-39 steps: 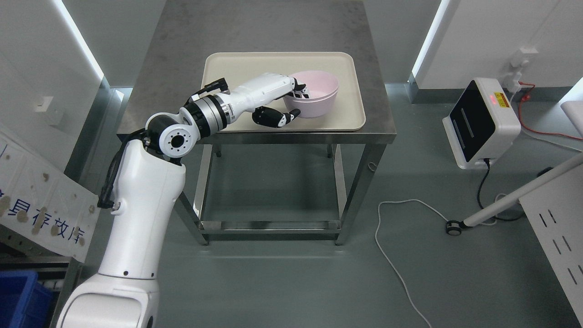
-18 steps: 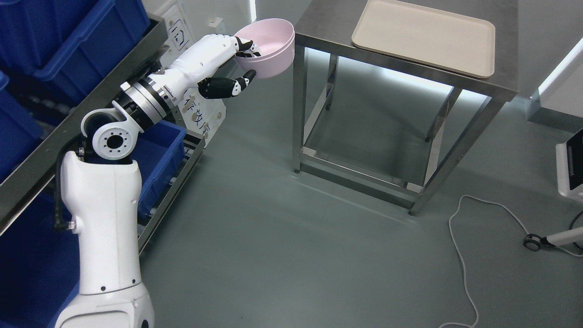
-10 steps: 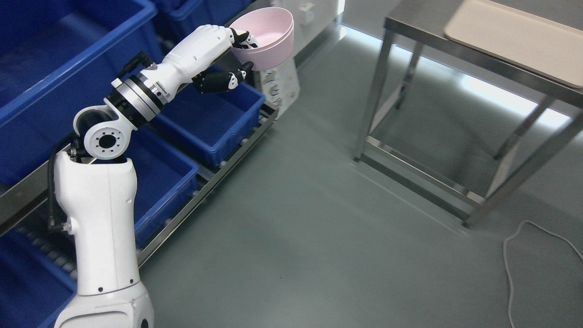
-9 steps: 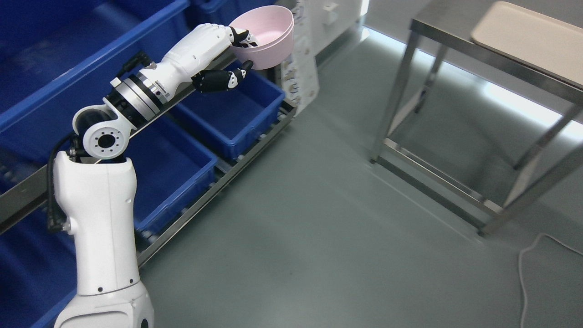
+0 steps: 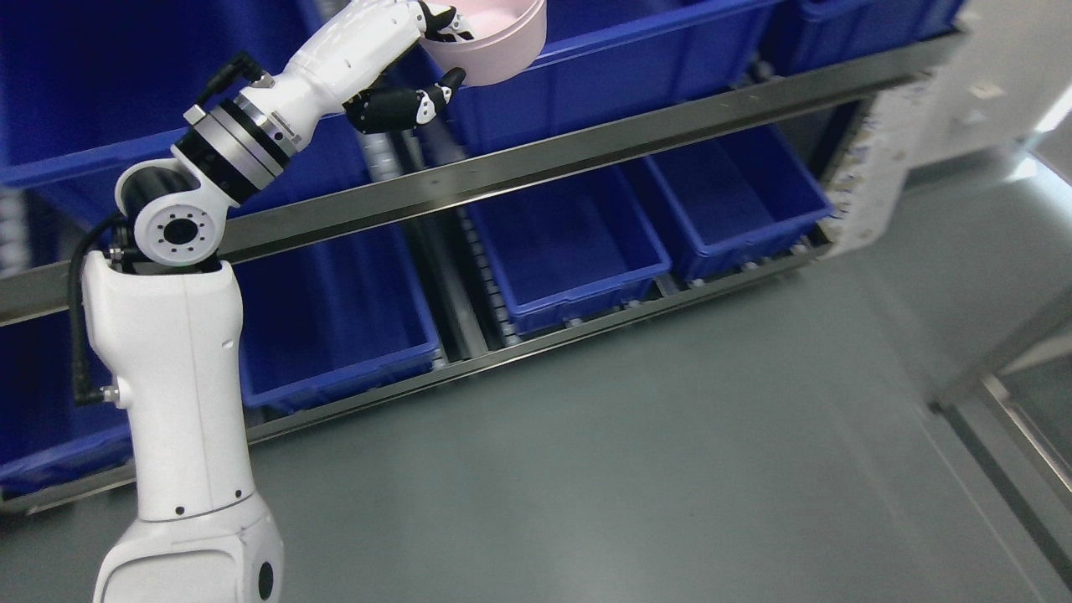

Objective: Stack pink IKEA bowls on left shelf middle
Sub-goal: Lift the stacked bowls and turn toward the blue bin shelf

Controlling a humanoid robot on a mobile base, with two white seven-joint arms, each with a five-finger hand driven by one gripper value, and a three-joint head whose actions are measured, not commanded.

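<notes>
Our left hand [image 5: 419,59] is raised to the top edge of the view with its fingers [image 5: 435,18] hooked over the near rim of the pink bowl [image 5: 494,46] and the thumb pressed under its wall, so the bowl is clamped and held in the air. We hold it in front of the blue bins [image 5: 603,63] on the upper level of the shelf [image 5: 586,146], above the steel rail. More blue bins [image 5: 569,247] sit on the lower level.
</notes>
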